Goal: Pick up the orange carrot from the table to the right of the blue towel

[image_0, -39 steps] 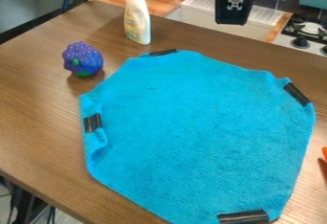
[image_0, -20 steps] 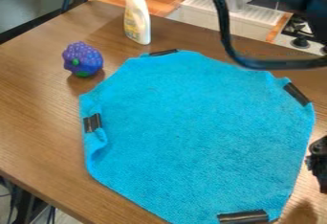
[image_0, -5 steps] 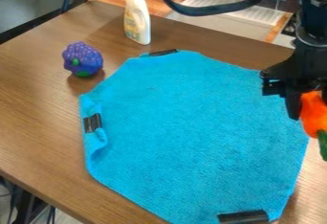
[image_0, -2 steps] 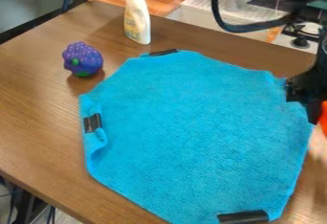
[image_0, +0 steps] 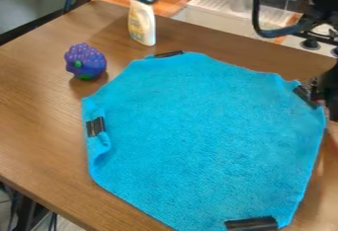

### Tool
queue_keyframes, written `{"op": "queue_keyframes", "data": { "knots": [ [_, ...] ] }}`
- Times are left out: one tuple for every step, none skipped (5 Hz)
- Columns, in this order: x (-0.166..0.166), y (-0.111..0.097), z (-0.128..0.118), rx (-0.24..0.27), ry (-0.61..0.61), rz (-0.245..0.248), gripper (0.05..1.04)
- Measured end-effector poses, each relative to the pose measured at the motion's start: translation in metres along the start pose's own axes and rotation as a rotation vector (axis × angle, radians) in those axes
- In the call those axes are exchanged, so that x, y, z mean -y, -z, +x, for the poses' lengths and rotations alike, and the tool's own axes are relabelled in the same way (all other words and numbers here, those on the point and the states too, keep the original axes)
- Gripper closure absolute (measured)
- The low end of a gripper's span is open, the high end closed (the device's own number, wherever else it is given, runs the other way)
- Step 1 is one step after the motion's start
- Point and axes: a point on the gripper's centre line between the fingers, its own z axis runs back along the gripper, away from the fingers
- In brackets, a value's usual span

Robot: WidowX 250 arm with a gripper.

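Apparently, positioning was in hand: the gripper (image_0: 326,101) was seen by the cloth (image_0: 204,131), spread on the table (image_0: 39,106). Grip state could not be told; next, clearance of the clip (image_0: 304,95) was judged necessary.

blue cloth (image_0: 204,136) spread across brown table (image_0: 39,106)

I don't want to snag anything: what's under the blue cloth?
Wooden table shows around the blue cloth, with black clips on the cloth's edges. Whatever lies beneath it is covered, so I can't tell.
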Motion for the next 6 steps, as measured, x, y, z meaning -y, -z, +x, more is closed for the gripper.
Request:
{"op": "queue_keyframes", "data": {
  "knots": [
    [0.006,0.009,0.005,0.011,-0.007,0.012,0.588],
    [0.007,0.013,0.002,0.011,-0.014,0.020,0.588],
    [0.010,0.018,-0.004,0.014,0.008,0.023,0.588],
    [0.009,0.020,-0.004,0.024,0.016,0.030,0.588],
    [0.008,0.021,-0.006,0.012,0.039,0.032,0.533],
    [0.004,0.024,-0.009,0.002,0.068,0.041,0.207]
  ]
}}
